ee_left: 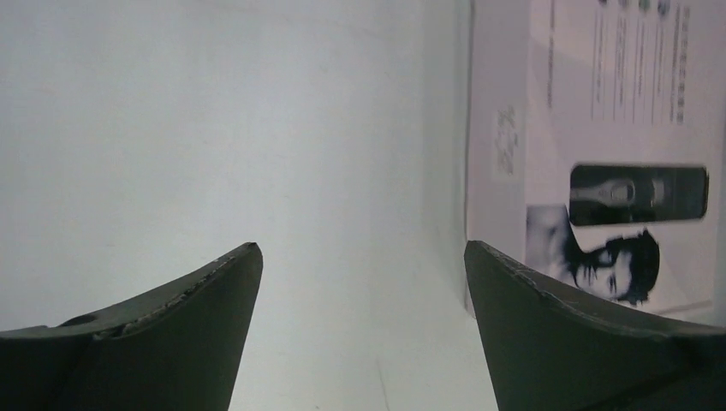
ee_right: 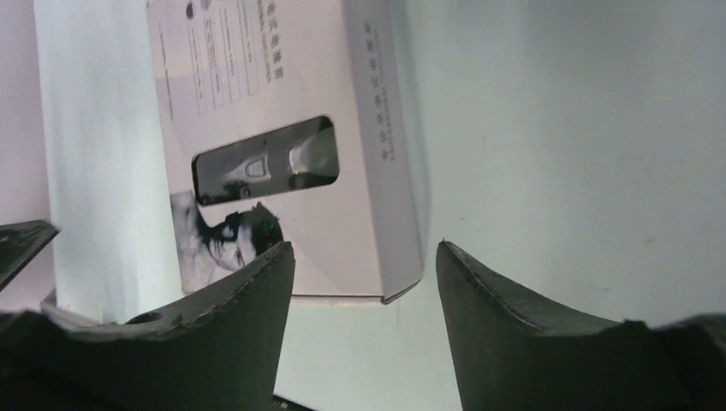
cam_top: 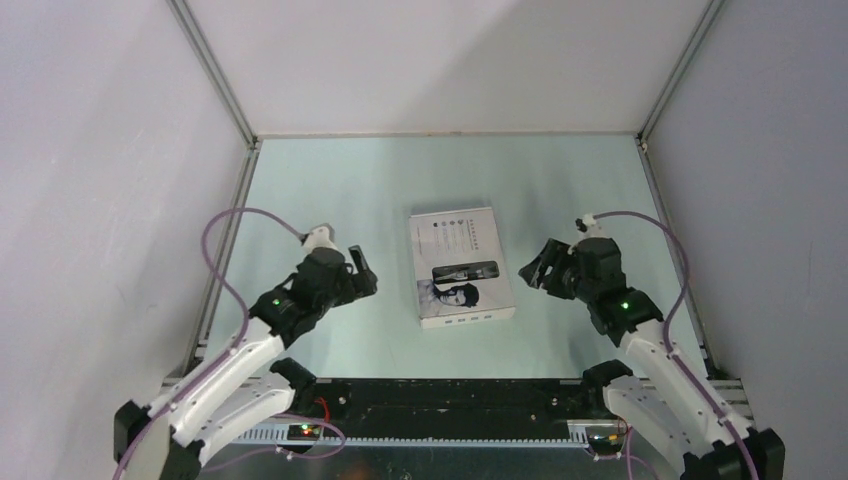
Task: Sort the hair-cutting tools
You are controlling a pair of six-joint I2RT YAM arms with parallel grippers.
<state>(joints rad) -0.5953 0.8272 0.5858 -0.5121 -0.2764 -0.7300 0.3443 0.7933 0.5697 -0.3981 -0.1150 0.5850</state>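
No hair-cutting tools show in any view. A flat white box (cam_top: 462,267) with a printed lid lies shut in the middle of the table; the lid carries a face and a dark picture of a clipper. My left gripper (cam_top: 362,268) hovers left of the box, open and empty. In the left wrist view the box (ee_left: 599,128) lies just beyond the right finger of that gripper (ee_left: 361,248). My right gripper (cam_top: 530,270) sits right of the box, open and empty. In the right wrist view the box's (ee_right: 282,145) near corner sits just ahead of this gripper's (ee_right: 364,246) fingers.
The pale green table (cam_top: 350,190) is closed in by white walls on three sides with metal rails (cam_top: 215,65) at the corners. A black strip (cam_top: 450,400) runs along the near edge between the arm bases.
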